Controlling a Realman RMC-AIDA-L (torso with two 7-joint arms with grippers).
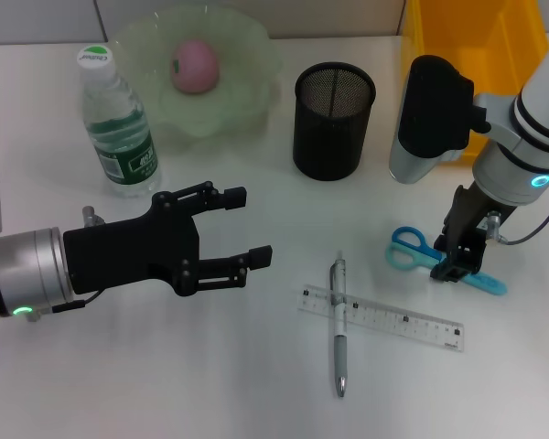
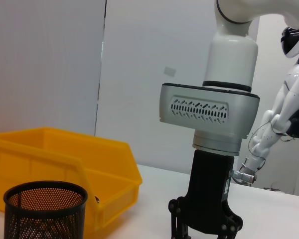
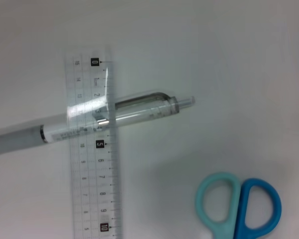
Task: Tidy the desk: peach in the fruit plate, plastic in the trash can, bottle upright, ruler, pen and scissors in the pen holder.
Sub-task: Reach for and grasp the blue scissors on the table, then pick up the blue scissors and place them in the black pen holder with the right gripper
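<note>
A pink peach (image 1: 197,64) lies in the pale green fruit plate (image 1: 256,55). Beside the plate a clear bottle (image 1: 119,123) stands upright. The black mesh pen holder (image 1: 334,119) (image 2: 45,209) stands mid-table. A silver pen (image 1: 339,325) (image 3: 89,122) lies across a clear ruler (image 1: 393,320) (image 3: 97,159). Blue scissors (image 1: 407,249) (image 3: 239,204) lie flat to their right. My right gripper (image 1: 457,262) (image 2: 204,224) is down over the scissors' blades near the pivot. My left gripper (image 1: 247,229) hovers open and holds nothing, left of the pen. Plastic is in view.
A yellow bin (image 1: 476,55) (image 2: 65,159) stands at the back right behind the right arm. A cable (image 1: 540,224) trails from the right wrist. The table's white top runs on below the pen tip.
</note>
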